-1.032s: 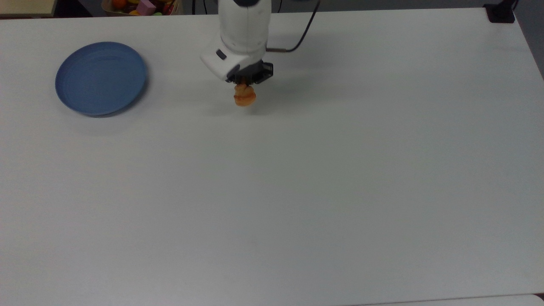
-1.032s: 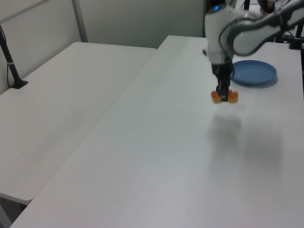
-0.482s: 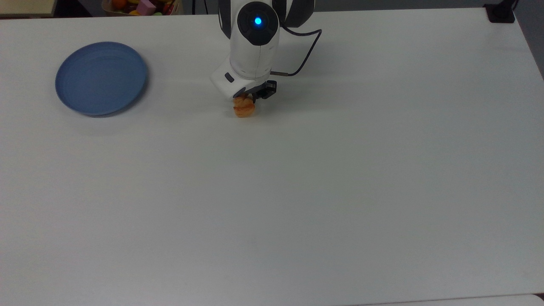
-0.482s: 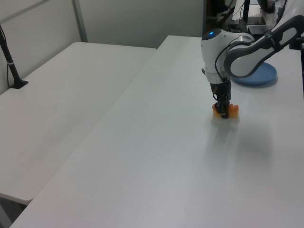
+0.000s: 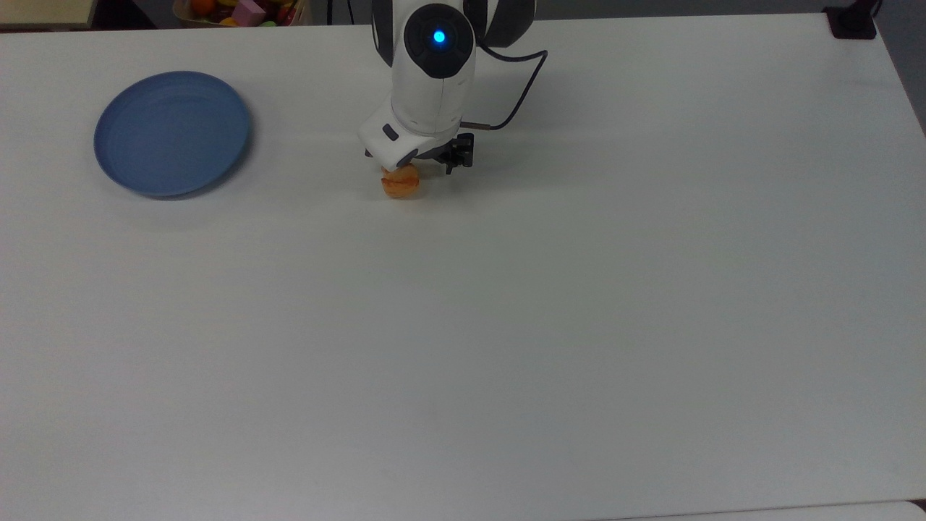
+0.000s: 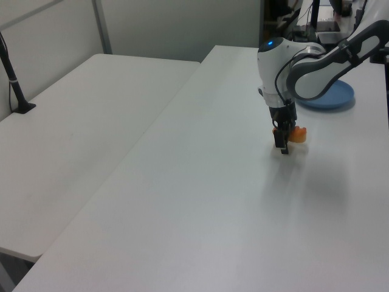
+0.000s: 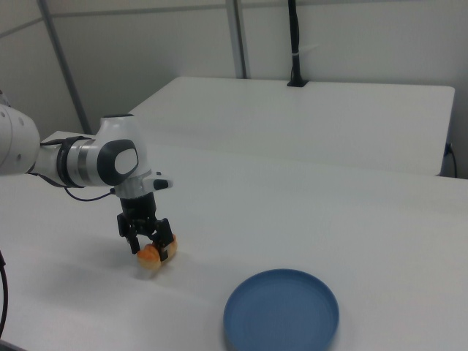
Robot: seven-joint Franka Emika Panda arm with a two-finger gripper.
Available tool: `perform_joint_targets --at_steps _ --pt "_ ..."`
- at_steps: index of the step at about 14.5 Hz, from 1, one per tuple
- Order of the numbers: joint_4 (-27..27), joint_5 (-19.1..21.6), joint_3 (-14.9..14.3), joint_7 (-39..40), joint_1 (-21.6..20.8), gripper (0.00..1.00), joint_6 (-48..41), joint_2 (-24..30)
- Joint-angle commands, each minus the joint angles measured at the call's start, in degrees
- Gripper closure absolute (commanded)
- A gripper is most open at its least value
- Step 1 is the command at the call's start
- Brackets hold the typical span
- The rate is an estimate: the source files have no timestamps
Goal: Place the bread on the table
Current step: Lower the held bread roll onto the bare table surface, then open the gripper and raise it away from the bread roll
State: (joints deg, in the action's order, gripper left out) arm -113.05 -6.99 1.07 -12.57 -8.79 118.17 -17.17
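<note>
— Is the bread (image 5: pixel 401 183) down yet?
— Yes, it rests on the table (image 5: pixel 506 325), at three o'clock of the plate (image 5: pixel 172 132). My gripper (image 7: pixel 151 243) has let go; only lifting away remains.

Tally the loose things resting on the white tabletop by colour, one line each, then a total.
Blue: 1, the round blue plate
Golden-orange: 1, the small oblong flaky pastry loaf, under the pincer
Total: 2
</note>
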Motion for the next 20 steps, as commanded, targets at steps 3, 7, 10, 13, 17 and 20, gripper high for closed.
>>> perform_joint_targets --at_steps 3,7,10,13,17,20 --pt "-1.39 -1.36 -0.02 -1.32 -0.35 0.0 0.57 1.08" --pt "-1.21 -2.41 0.77 -1.32 -0.35 0.0 0.22 1.35" --pt "0.01 -3.29 0.77 -0.71 0.17 0.0 -1.71 4.24" --pt "5.18 -3.21 0.43 1.74 1.67 0.0 -6.27 6.27" --pt "13.71 -1.98 -3.17 6.5 2.28 0.0 -12.34 6.62" --pt "18.38 -1.63 -7.38 6.59 2.37 0.0 -14.9 7.93"
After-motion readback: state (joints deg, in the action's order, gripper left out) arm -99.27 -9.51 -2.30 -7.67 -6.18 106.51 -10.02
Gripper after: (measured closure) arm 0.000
